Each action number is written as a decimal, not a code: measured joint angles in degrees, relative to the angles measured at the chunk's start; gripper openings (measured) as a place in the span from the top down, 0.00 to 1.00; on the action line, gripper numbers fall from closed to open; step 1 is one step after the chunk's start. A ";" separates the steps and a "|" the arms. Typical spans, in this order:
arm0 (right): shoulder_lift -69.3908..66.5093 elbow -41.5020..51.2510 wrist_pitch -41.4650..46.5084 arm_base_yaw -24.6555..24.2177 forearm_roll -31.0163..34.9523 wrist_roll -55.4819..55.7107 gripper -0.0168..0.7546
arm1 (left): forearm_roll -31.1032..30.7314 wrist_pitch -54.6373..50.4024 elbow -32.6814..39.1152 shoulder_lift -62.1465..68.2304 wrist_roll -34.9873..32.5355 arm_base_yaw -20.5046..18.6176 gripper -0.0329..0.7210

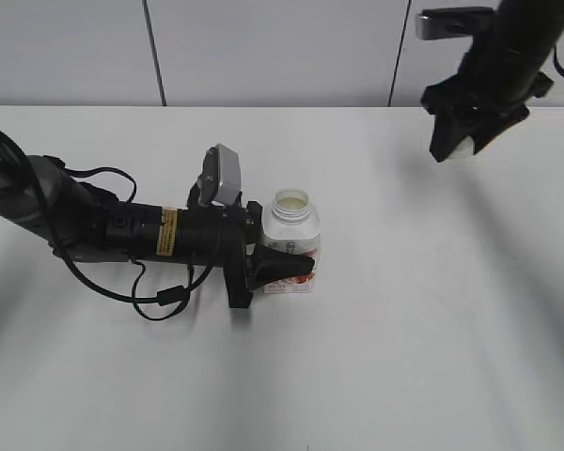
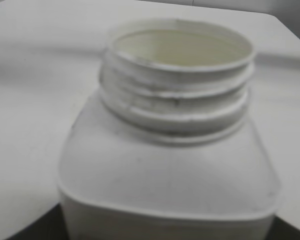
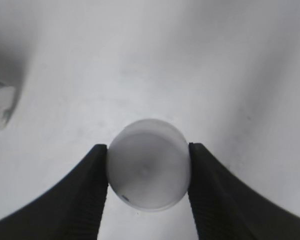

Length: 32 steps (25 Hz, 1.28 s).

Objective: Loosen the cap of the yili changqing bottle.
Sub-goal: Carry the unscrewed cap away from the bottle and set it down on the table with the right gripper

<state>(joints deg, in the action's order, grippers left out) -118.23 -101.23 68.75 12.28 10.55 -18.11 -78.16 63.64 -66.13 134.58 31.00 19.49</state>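
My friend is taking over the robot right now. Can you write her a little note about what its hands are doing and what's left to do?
Left hand: shut on the yili changqing bottle, holding it upright on the table.
Right hand: raised high at the far right, shut on the cap.
Done: the cap is fully off; the bottle's threaded neck is open.
Left: probably nothing but setting the cap down and letting go of the bottle.
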 joint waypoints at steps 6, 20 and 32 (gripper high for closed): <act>2.25 11.21 -9.37 -9.21 9.22 -0.15 0.48 | -0.04 0.06 0.00 0.00 0.00 0.00 0.47; 4.93 32.43 -22.94 -21.23 16.44 -7.70 0.48 | 0.02 0.06 0.00 -0.05 0.05 0.00 0.47; 1.12 32.92 -25.42 -21.59 11.69 -7.87 0.48 | 0.02 -0.06 0.00 -0.05 0.05 0.00 0.47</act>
<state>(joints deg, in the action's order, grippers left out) -117.11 -68.31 43.34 -9.31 22.24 -25.97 -78.14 63.58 -66.13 134.53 31.05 19.49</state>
